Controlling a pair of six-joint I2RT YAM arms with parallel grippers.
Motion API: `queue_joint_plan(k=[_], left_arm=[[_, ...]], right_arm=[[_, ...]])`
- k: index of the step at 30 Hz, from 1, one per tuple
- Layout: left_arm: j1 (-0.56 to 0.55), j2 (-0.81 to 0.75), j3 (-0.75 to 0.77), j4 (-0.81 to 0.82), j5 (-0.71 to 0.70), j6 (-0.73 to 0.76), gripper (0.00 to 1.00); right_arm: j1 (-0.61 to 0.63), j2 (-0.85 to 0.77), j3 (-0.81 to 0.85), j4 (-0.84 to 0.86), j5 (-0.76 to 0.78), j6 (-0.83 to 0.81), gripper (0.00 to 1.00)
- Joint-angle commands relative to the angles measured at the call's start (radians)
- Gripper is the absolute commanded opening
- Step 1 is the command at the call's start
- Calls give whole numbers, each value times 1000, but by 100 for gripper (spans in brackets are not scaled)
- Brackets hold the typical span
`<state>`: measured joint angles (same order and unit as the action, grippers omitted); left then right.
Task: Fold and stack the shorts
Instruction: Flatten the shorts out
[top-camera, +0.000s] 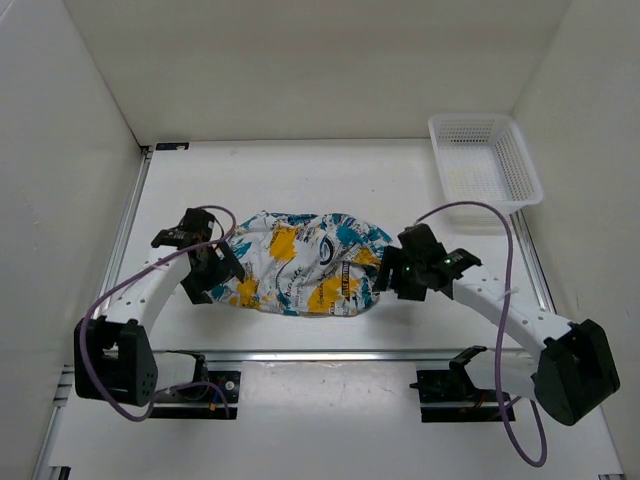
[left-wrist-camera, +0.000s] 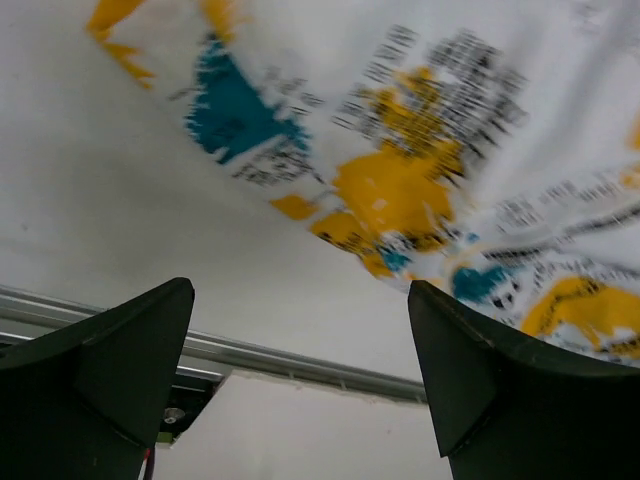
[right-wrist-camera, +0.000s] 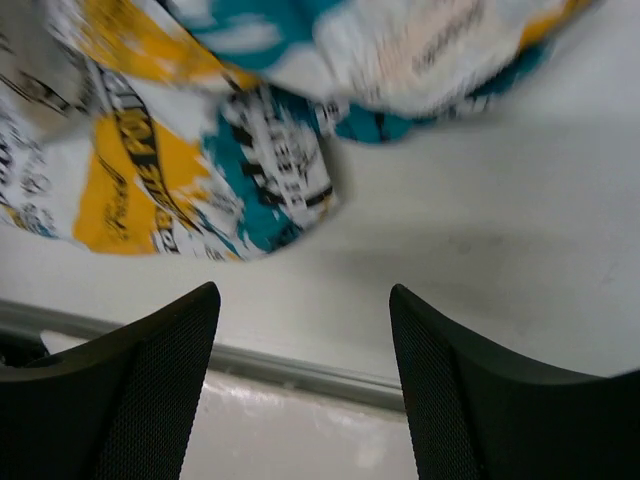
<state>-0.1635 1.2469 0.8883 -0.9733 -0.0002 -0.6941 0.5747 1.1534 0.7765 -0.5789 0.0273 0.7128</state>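
Note:
The shorts (top-camera: 300, 262), white with a teal, yellow-orange and black print, lie crumpled in the middle of the table. My left gripper (top-camera: 212, 268) sits at their left edge, open and empty; in the left wrist view (left-wrist-camera: 300, 300) the printed fabric (left-wrist-camera: 420, 170) lies just beyond the fingertips. My right gripper (top-camera: 392, 275) sits at their right edge, open and empty; in the right wrist view (right-wrist-camera: 305, 300) the shorts' edge (right-wrist-camera: 250, 170) lies ahead of the fingertips, apart from them.
A white plastic mesh basket (top-camera: 484, 160) stands at the back right of the table. A metal rail (top-camera: 330, 353) runs along the near table edge and shows in both wrist views. White walls enclose the table on the left, back and right.

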Motion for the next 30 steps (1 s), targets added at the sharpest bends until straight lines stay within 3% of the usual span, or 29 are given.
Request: queue_joint_plan(k=[1,6,10,16,20,21,22,23,27,28,30], left_arm=[[61,31,-31,84,11,-79,100],[154,176,-37,143,60,-79,100],[214,250,-46,188,60,-79,97],[223,370,21,206,40,-58,69],[223,393,41,206,40,-58,37],[223,393,41,206,40,-58,21],[223,393,50,206,40,-58,15],[223,393,51,206,51,-48,10],[223,359,51,206,72,-48,10],[223,346,60,206,72,-48,10],[223,327,83,194,109,-48,10]], right_arm=[[13,8,-48,71,-151,119,74],[13,52,-83,122,-199,163,75],[-67,94,-163,240,-302,197,76],[-76,166,-154,284,-265,188,75],[-66,232,-129,329,-251,178,63],[-50,264,-105,329,-251,178,56],[-39,281,-96,338,-239,178,53],[-27,298,-86,347,-239,178,49],[8,379,-8,311,-159,178,14],[8,379,36,280,-142,166,0],[-22,391,96,243,-119,114,0]])
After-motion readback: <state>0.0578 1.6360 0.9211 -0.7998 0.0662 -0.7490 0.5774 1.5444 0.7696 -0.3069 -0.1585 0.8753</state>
